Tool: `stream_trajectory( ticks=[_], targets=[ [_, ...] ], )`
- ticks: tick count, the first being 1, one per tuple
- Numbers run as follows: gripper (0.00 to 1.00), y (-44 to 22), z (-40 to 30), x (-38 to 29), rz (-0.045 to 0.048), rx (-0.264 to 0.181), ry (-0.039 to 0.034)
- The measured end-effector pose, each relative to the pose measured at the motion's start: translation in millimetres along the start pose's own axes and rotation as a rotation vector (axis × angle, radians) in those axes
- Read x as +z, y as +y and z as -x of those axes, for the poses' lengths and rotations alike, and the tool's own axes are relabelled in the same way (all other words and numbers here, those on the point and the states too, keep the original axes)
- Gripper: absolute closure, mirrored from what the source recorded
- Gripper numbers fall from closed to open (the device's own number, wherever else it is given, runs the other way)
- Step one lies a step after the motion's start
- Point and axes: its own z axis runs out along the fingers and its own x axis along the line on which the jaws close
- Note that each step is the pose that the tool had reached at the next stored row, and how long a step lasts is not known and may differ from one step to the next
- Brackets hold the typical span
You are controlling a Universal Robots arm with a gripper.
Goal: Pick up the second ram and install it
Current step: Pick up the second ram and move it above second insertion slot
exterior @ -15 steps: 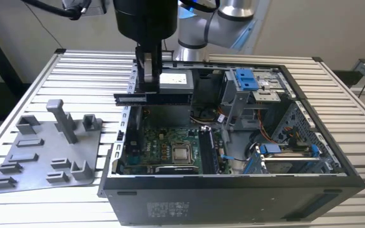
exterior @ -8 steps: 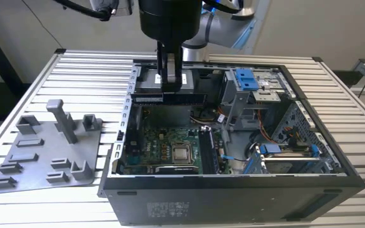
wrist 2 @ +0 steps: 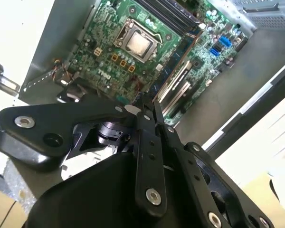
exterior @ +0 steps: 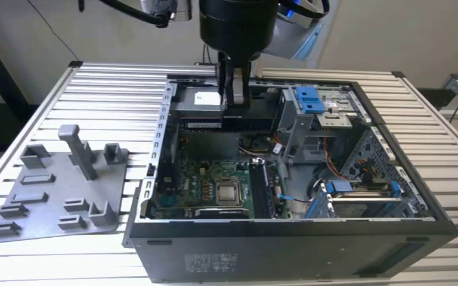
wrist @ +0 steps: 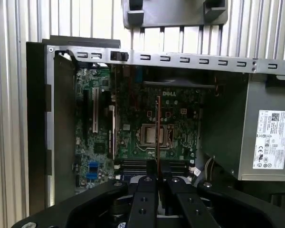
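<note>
— Ribbed metal surface (exterior: 110,83), pale wall behind, and an open computer case (exterior: 293,247) lying on its side. Where do the jaws stand?

— Over the far end of the case in the exterior view, hanging from the arm. They are clamped together on the second ram (wrist: 157,128), pinching its flat faces at about mid-length.

— So the ram is off the surface?

— Yes, in the air and touching nothing but the jaws. In the first wrist view it shows edge-on, a thin line running out from the jaws over the processor socket (wrist: 145,135). In the exterior view it hangs broadside below them. Its long axis runs from that view's left to its right, in front of the power-supply box (exterior: 201,98).

— And the memory slots (wrist: 133,166)?

— On the motherboard (wrist: 102,147), beside the socket, lower than the jaws and nearer the exterior camera. I judge that they run crosswise to the ram as held, at about a right angle to its long axis.

— Is any slot filled?

— I cannot tell.

— What else is there?

— A grey holder tray (exterior: 54,202) with upright posts. It sits on the surface to the exterior view's left of the case, well apart from the jaws.
</note>
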Motion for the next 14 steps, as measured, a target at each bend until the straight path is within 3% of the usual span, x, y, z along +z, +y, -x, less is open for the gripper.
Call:
stream_trajectory(
  ticks=[14],
  targets=[
    [0.86, -27.2, -0.7, 1.5, -0.0013, 0.025, 0.0002]
  ],
)
